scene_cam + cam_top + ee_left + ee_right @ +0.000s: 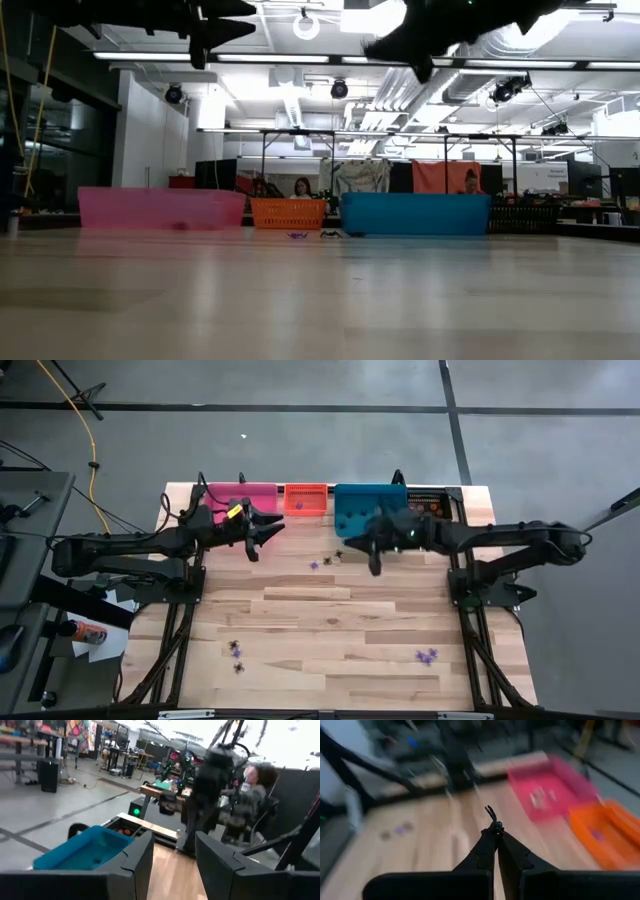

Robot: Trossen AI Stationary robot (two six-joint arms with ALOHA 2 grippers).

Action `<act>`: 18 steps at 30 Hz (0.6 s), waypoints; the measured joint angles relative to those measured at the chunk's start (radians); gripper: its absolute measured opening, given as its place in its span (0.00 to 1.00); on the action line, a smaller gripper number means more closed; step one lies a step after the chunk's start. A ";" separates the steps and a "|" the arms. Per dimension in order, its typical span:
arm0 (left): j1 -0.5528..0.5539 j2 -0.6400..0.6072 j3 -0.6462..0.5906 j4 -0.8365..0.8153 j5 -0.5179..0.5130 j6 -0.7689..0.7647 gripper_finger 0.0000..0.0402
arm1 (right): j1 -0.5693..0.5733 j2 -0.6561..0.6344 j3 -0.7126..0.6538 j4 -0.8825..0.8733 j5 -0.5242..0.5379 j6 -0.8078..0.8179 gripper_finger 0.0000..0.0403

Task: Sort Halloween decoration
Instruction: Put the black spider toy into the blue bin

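Tiny trinkets lie scattered on the wooden table: a purple one [314, 565] and two black ones [330, 558] in front of the bins, two black ones [236, 657] near the front left, purple ones [428, 656] at the front right. My right gripper [495, 832] hangs high over the table in front of the blue bin [365, 505], shut on a small black trinket [491, 815]. My left gripper [268, 530] is open and empty, raised in front of the pink bin [245, 493]. My right gripper pinches the black trinket between its two fingertips [489, 840]. A thin black part of it [490, 811] sticks out beyond the tips. The trinket is lifted clear of the table.
Four bins stand in a row along the far edge: pink, orange [306, 498], blue, and a black one [437, 503] at the right. People [255, 790] sit in the room beyond the table. Bare wood stretches across the middle and near part of the table [340, 630].
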 joint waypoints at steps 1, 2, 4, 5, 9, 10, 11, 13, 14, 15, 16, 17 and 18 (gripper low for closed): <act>-0.002 0.000 0.000 0.002 0.000 0.024 0.32 | -0.026 0.002 0.000 0.055 -0.052 -0.011 0.00; -0.003 0.000 0.000 0.005 -0.001 0.046 0.32 | -0.046 0.007 0.000 0.125 -0.098 -0.023 0.00; -0.005 0.000 0.000 0.007 0.000 0.087 0.32 | -0.075 0.011 0.000 0.214 -0.163 -0.043 0.00; -0.006 0.000 0.000 0.011 0.001 0.102 0.32 | -0.083 0.012 0.000 0.243 -0.182 -0.051 0.00; -0.009 0.000 0.000 0.012 0.001 0.125 0.32 | -0.094 0.012 0.000 0.271 -0.192 -0.073 0.00; -0.009 0.000 0.000 0.012 0.001 0.125 0.32 | -0.095 0.012 0.000 0.268 -0.192 -0.072 0.00; -0.009 0.000 0.000 0.013 0.001 0.125 0.32 | -0.095 0.012 0.000 0.265 -0.194 -0.072 0.00; -0.009 0.000 0.000 0.012 0.001 0.126 0.32 | -0.095 0.015 0.000 0.261 -0.194 -0.072 0.00; -0.008 0.000 0.000 0.012 0.001 0.126 0.32 | -0.093 0.017 0.000 0.260 -0.194 -0.068 0.00; -0.008 0.000 0.000 0.013 0.000 0.126 0.32 | -0.092 0.018 0.000 0.256 -0.194 -0.063 0.00; -0.008 0.000 0.000 0.012 0.000 0.126 0.32 | -0.092 0.018 0.000 0.256 -0.194 -0.063 0.00; -0.008 0.000 0.000 0.012 0.000 0.126 0.32 | -0.092 0.018 0.000 0.259 -0.194 -0.063 0.00; -0.008 0.000 0.000 0.012 0.000 0.126 0.32 | -0.092 0.018 0.000 0.259 -0.194 -0.062 0.00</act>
